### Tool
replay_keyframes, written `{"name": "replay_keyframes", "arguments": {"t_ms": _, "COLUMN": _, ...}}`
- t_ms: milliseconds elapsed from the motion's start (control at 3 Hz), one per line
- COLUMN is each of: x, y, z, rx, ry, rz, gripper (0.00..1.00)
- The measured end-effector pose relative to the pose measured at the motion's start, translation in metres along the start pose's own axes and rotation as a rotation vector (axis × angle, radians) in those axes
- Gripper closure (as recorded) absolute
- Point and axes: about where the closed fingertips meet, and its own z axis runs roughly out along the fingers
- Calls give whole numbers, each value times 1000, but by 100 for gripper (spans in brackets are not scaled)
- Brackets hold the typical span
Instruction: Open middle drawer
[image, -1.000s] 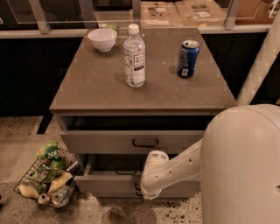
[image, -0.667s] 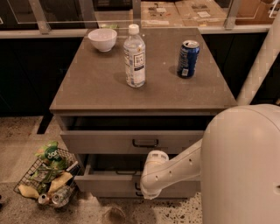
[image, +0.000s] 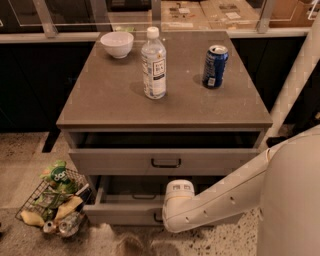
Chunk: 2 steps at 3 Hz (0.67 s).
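The grey cabinet (image: 165, 107) shows two drawer fronts. The upper one (image: 115, 162) has a black bar handle (image: 166, 163) and stands slightly out, with a dark gap above it. Below it the middle drawer (image: 120, 212) is pulled out further, so its side wall (image: 96, 192) and pale inside show. My gripper (image: 161, 216) is at the centre of this drawer's front, by its black handle, mostly hidden behind my white wrist (image: 179, 192). My arm (image: 225, 197) reaches in from the right.
On the cabinet top stand a white bowl (image: 117, 44), a clear water bottle (image: 153, 64) and a blue can (image: 215, 66). A wire basket (image: 52, 202) of snack packets sits on the floor to the left of the drawers. My white body (image: 292, 200) fills the right.
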Motion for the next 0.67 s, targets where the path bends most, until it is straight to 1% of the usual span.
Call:
{"name": "replay_keyframes", "arguments": {"t_ms": 333, "x": 0, "y": 1, "z": 1, "rx": 2, "ry": 2, "rz": -1, "gripper": 100}}
{"name": "replay_keyframes", "arguments": {"t_ms": 667, "x": -3, "y": 8, "z": -5, "rx": 22, "ry": 15, "rz": -6, "gripper": 100}}
